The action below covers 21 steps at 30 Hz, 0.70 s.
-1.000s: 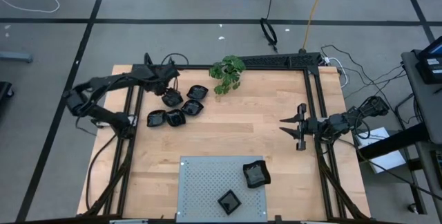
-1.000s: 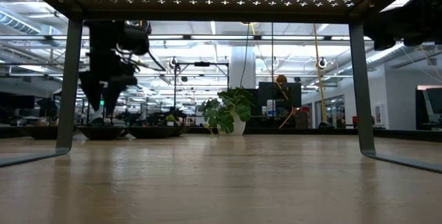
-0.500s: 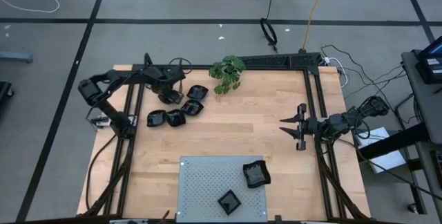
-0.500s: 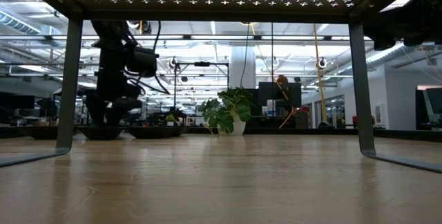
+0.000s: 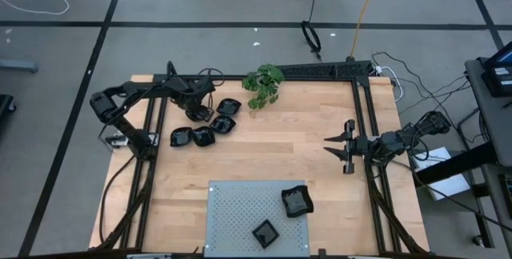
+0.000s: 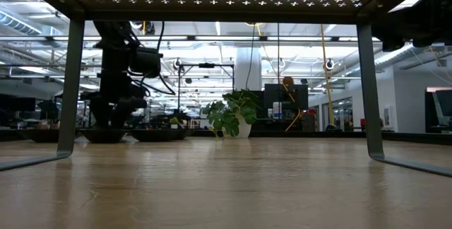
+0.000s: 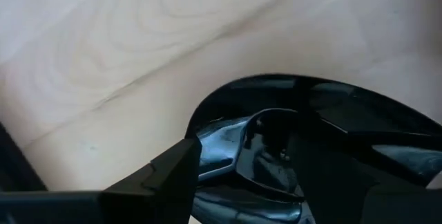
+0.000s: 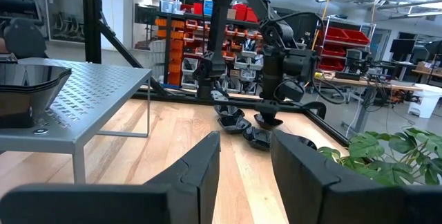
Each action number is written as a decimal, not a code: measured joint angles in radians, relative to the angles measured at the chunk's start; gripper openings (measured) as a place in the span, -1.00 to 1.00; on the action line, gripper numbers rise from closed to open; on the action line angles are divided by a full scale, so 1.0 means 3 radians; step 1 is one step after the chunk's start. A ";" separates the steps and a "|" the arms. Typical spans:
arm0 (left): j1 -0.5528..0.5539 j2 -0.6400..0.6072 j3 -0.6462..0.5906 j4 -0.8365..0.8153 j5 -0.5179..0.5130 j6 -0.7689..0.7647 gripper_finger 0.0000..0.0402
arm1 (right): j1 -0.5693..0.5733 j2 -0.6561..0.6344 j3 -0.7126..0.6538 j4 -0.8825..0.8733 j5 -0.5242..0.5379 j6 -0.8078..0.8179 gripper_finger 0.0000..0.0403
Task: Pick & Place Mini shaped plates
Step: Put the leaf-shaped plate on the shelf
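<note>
Several glossy black mini plates lie on the wooden table at its far left. Two more plates rest on the grey perforated panel at the near edge. My left gripper points down, low over the far-left plate. It is open, with one finger at the plate's rim and the other over its hollow. My right gripper hangs open at the table's right side, pointing toward the plates, with nothing between its fingers. My left gripper comes at the plate from above, its two fingers astride one side of the rim. The plate lies flat on the table. I cannot tell whether either finger touches it.
A green leafy plant stands at the far edge, just right of the plates. The perforated panel stands on legs above the table. Black frame rails run along the left, right and far-right edges. Bare wood lies in the table's middle.
My left gripper has come down from above the far-left plates to just over one of them, staying pointed down. The plates have not moved.
</note>
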 joint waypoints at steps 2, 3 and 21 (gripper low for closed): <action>-0.0014 -0.0056 -0.0005 -0.0005 -0.0003 0.0062 0.15 | 0.0000 0.0000 0.0000 0.0000 0.0001 0.0000 -0.41; -0.0021 -0.0092 -0.0007 -0.0008 0.0008 0.0069 0.15 | 0.0001 0.0000 0.0000 0.0000 0.0001 0.0000 -0.41; 0.0362 -0.0459 -0.0005 -0.0052 0.0111 0.0639 0.16 | 0.0001 -0.0001 0.0000 0.0001 0.0000 0.0001 -0.41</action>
